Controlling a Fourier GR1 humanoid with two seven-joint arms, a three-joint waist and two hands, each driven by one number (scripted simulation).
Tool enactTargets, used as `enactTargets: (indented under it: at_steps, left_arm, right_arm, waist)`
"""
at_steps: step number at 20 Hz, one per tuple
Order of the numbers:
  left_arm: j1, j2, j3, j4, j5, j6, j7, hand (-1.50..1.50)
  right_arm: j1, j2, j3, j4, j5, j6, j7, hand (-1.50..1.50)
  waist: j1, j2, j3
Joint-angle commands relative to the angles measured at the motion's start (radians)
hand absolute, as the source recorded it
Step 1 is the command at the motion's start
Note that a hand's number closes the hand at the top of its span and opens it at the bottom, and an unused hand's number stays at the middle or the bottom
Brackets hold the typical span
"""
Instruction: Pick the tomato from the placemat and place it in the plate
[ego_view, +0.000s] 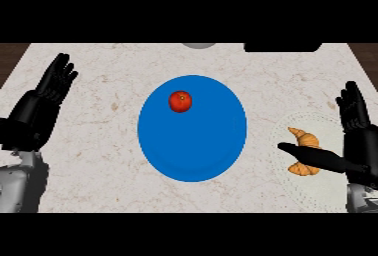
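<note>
Tomato (180, 101) lies on placemat (193, 152), croissant (303, 137) on white plate (319, 124); left hand (46, 92) and right hand (356, 120) hold fingers straight.

bright red tomato (180, 101), plain solid blue placemat (192, 155) mid-frame, golden-brown croissant (305, 141) lower right, whitish plate (319, 124) there too with a faint dotted pattern, creamy marble counter (103, 150) with tan veining, left hand (48, 90) and right hand (356, 122) both black, grey forearms (18, 185)

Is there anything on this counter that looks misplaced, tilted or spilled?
Nothing looks spilled or damaged. The tomato lies on the blue placemat, off centre toward its far left. The croissant lies on the pale plate, partly covered by the thumb of the right hand.
</note>
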Motion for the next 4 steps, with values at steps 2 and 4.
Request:
enactTargets:
  at_steps: [2, 4]
  left_arm:
    - [-0.004, 0.005, 0.015, 0.046, -0.004, -0.018, -0.035, 0.0]
    - [-0.001, -0.021, -0.012, 0.003, -0.032, 0.006, -0.012, 0.0]
  right_arm:
    - [0.113, -0.088, -0.156, -0.052, -0.102, 0.14, -0.076, -1.5]
    - [0.076, -0.019, -0.126, 0.02, 0.009, 0.093, -0.09, -1.5]
  waist:
    - [-0.002, 0.001, 0.0]
    - [0.006, 0.001, 0.0]
